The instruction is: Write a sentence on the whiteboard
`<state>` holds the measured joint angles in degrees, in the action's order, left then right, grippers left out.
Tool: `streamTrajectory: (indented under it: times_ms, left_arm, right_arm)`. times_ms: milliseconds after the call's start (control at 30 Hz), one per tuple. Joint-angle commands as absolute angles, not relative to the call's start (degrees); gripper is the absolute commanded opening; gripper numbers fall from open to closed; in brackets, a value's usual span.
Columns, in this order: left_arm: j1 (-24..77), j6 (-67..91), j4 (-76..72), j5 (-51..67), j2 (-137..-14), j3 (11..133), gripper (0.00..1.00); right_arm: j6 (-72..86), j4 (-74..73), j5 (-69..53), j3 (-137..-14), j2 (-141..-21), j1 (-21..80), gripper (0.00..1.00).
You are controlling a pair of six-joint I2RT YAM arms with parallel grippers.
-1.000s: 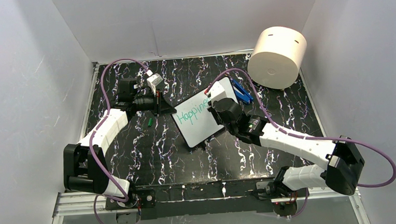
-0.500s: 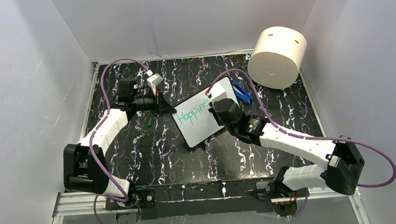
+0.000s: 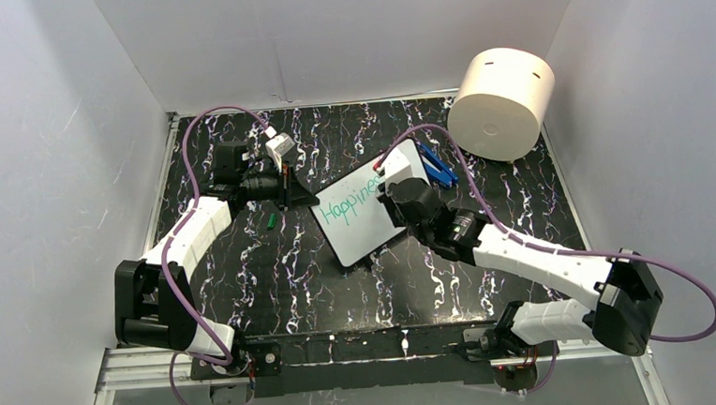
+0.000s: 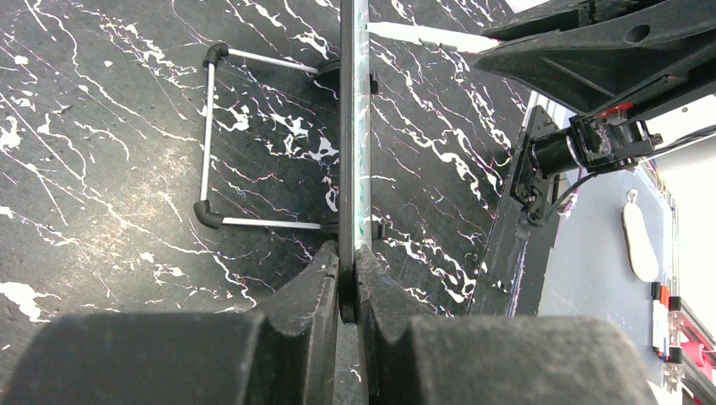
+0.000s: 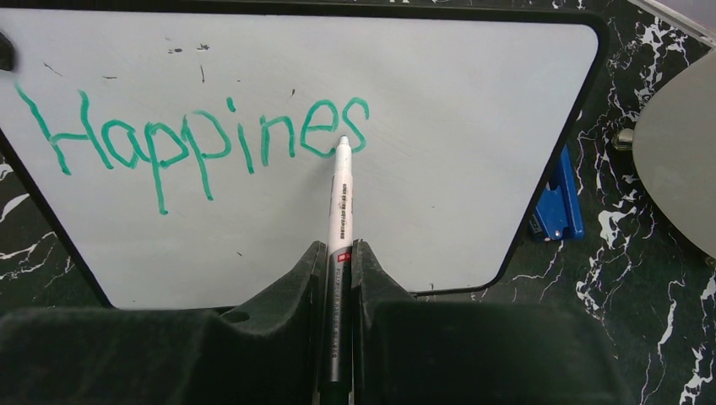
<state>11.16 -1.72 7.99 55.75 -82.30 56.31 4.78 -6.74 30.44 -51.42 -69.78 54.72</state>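
A small rectangular whiteboard point(image 3: 367, 223) with a thin black frame and rounded corners sits tilted at the middle of a black surface point(image 3: 274, 273) veined with white like marble. From above, the left claw point(image 3: 303, 197) meets the board's left corner, while the right claw is largely hidden under its own wrist. The left wrist camera sees the board edge-on as a slim vertical strip, and the left claw's matte black fingers point(image 4: 325, 283) are pressed together on that edge. A thin white wire loop point(image 4: 211, 139) with black elbow corners juts from one side of the board. The right wrist camera gives the board's smooth white face, where teal-green handwritten lettering point(image 5: 203, 139) reads "Happines" on a slant. The right claw point(image 5: 340, 257) pinches a slender white marker point(image 5: 340, 194), its tip at the final "s". A blue object point(image 5: 560, 207) lies just beside the board's right edge, partly under it. The overhead view shows a large cream cylinder point(image 3: 501, 103) on its side in the far right corner and a small green piece point(image 3: 269, 221) lying left of the board.
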Motion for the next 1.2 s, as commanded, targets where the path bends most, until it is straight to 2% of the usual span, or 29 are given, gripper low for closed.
streamTrajectory:
  times_ms: [0, 1167]
  left_arm:
    - [11.69, -5.01, 11.34, 50.36, -84.37, 55.98, 0.00]
    - [11.74, -5.01, 11.34, 50.63, -84.55, 55.99, 0.00]
  right_arm:
    - [5.80, -1.87, 30.92, -50.17, -65.98, 54.45, 0.00]
    - [2.73, 2.13, 29.43, -52.11, -69.08, 49.79, 0.00]
